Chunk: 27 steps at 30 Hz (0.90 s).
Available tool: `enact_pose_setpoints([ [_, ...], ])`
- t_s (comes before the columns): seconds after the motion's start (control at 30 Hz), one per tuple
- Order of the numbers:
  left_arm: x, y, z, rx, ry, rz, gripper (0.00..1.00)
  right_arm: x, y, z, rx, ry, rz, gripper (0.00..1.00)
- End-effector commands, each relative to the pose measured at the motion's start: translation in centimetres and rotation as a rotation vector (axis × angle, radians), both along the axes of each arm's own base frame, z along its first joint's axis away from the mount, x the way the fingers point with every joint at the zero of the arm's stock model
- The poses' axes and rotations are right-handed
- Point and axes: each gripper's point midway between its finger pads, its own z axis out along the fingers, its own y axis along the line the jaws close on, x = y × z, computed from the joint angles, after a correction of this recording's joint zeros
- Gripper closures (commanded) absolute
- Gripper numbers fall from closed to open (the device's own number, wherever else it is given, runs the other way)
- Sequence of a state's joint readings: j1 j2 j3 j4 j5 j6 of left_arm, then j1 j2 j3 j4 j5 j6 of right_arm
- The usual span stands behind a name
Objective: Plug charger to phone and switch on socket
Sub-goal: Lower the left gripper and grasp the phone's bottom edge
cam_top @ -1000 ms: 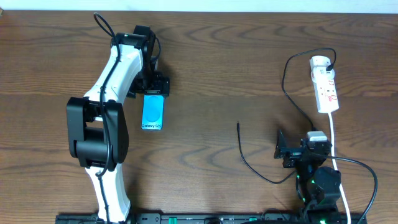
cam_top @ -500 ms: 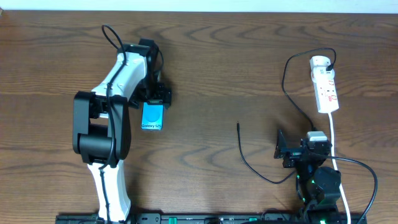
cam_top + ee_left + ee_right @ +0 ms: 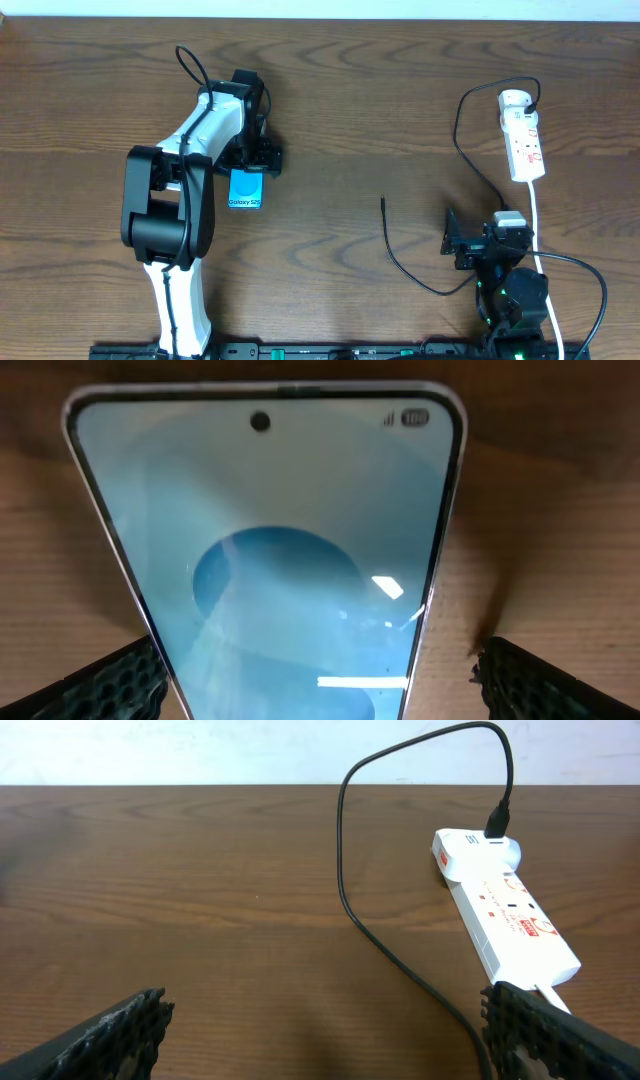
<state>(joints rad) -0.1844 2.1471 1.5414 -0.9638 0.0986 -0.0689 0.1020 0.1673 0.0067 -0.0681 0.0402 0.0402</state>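
A dark wooden worktop (image 3: 350,100) seen from above, with one robot arm at each side.

The phone (image 3: 245,190) lies flat, left of centre. Its screen is bright teal, with the words "Galaxy S25" at the near end. The left hand (image 3: 315,650) hangs over the phone's far end. In the left wrist view its two black fingers (image 3: 110,685) stand wide apart, one on each side of the phone (image 3: 270,540). A strip of wood shows between the right finger and the phone's edge, so the hand is open and grips nothing.

The socket (image 3: 524,140), a white power strip with red markings, lies at the far right, and its white cord (image 3: 534,205) runs toward the near edge. The charger (image 3: 458,125), a thin black cable, is plugged into the strip's far, rounded end. From there it loops to the left and runs down the worktop, passing behind the right arm. It curves back up to end in a small connector tip (image 3: 383,203), which lies loose on the wood between the phone and the right arm, well apart from the phone.

The right hand (image 3: 325,1005) is held well above the worktop near the front right. Its fingers (image 3: 110,1035) are spread wide with nothing between them. Its wrist view looks across the wood toward the socket (image 3: 505,915) and the charger (image 3: 345,890). Whether the switches are on cannot be told.
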Motion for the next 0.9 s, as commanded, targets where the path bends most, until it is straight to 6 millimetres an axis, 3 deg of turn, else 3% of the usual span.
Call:
enact_pose_setpoints([
  [0.0,-0.18,0.18,-0.49,0.002,0.011,-0.017,0.02,-0.02,-0.12,-0.02,-0.011,-0.001,-0.002,0.01],
  [0.33,0.00,0.24,-0.51,0.005,0.004,-0.017,0.00,-0.02,-0.12,-0.03,-0.011,-0.001,-0.002,0.01],
  [0.87,-0.33,0.33,-0.50,0.007,0.017,-0.021,0.11,-0.02,-0.12,-0.03,-0.011,-0.001,-0.002,0.01],
])
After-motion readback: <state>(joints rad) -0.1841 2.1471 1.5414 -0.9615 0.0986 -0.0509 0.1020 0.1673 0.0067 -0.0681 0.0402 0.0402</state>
